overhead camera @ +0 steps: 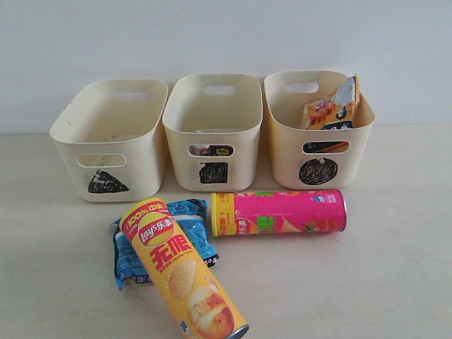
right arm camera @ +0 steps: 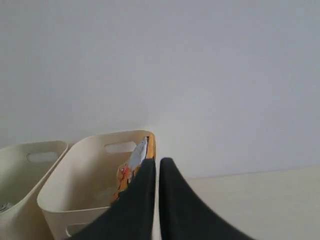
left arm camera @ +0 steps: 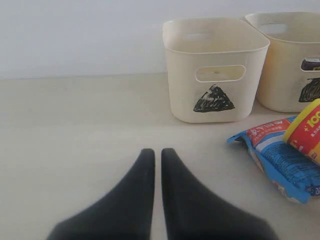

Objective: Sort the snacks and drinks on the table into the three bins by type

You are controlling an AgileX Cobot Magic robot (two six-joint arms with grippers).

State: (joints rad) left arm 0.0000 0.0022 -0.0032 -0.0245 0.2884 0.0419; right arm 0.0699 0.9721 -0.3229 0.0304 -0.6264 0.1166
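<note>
Both my grippers are pinched shut, holding nothing. The left gripper (left arm camera: 156, 152) hangs over bare table (left arm camera: 75, 110). The triangle bin (left arm camera: 180, 85) stands ahead of its tips and looks empty. The blue crinkly packet (left arm camera: 280, 160) lies ahead and off to one side, under the yellow Lay's chip can (overhead camera: 185, 272).

The right gripper (right arm camera: 156, 162) has the circle bin (right arm camera: 75, 200) just beyond its tips, with the orange-and-black bag (right arm camera: 132, 167) inside. Something dark shows in the square bin (overhead camera: 183, 127), probably drinks.

I'd judge the job about half done, with the packet, the Lay's can and the pink chip can (overhead camera: 279, 212) left.
</note>
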